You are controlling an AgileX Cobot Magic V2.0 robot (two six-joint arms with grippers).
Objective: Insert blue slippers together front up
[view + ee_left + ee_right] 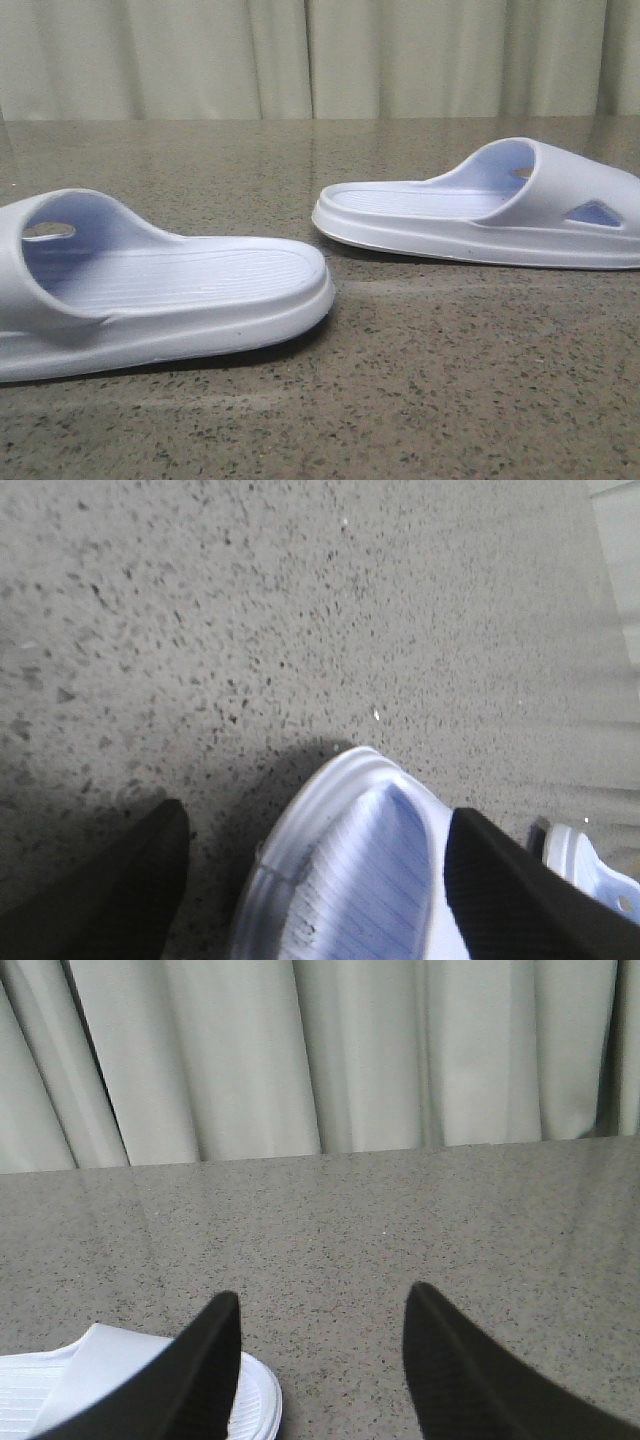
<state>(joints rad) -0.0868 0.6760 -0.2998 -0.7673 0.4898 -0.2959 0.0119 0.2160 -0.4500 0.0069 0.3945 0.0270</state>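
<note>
- Two pale blue slippers lie sole-down on the speckled stone table (420, 400), well apart. The near slipper (170, 290) sits at the left, its heel end pointing right. The far slipper (480, 215) sits at the right, its heel end pointing left.
- Neither arm shows in the front view.
- The left gripper (315, 875) hangs low over the table, pointing steeply down. Its two dark fingers (110, 900) are spread wide, one on each side of the rounded end of a slipper (345, 880). Whether they touch it I cannot tell; nothing is clamped.
- A bit of the other slipper (590, 870) shows past the second finger.
- The right gripper (320, 1360) is held nearly level, facing the pale curtain (320, 1055) behind the table. Its fingers (200, 1370) are parted wide with only bare table between them. One finger overlaps a slipper's (90, 1380) end in the view; contact cannot be judged.
</note>
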